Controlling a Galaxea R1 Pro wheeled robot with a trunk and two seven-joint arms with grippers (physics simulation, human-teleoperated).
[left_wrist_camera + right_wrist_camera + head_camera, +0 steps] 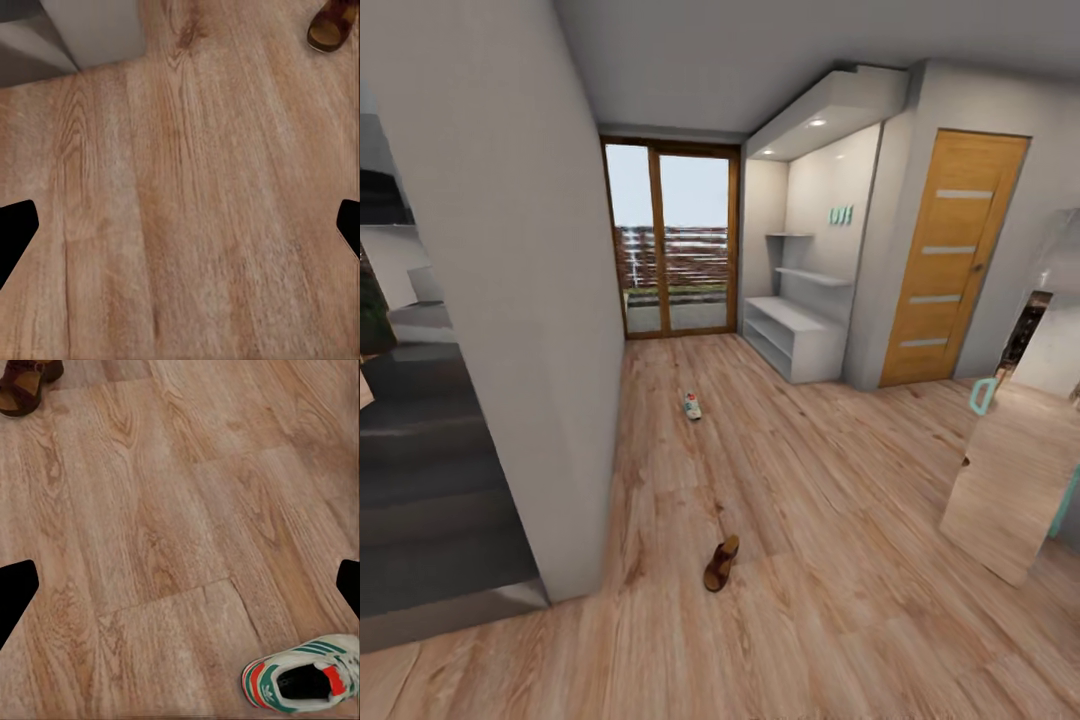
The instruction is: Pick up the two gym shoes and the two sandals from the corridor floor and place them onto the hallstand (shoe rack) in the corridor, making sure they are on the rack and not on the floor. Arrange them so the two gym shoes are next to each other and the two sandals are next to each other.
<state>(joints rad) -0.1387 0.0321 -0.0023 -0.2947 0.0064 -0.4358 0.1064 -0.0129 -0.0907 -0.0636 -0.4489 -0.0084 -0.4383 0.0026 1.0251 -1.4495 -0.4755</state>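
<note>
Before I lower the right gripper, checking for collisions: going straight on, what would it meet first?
Bare corridor floor, most likely. The gym shoe and the sandal both lie off that line, though depth is unclear.

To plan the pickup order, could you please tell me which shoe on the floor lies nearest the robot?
The gym shoe, low right in the right wrist view; the other sneaker lies farther toward the glass door.

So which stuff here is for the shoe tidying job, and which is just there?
For the job:
sandal
far gym shoe
near gym shoe
hallstand
corridor floor

Just there:
staircase
wooden door
glass doors
</note>
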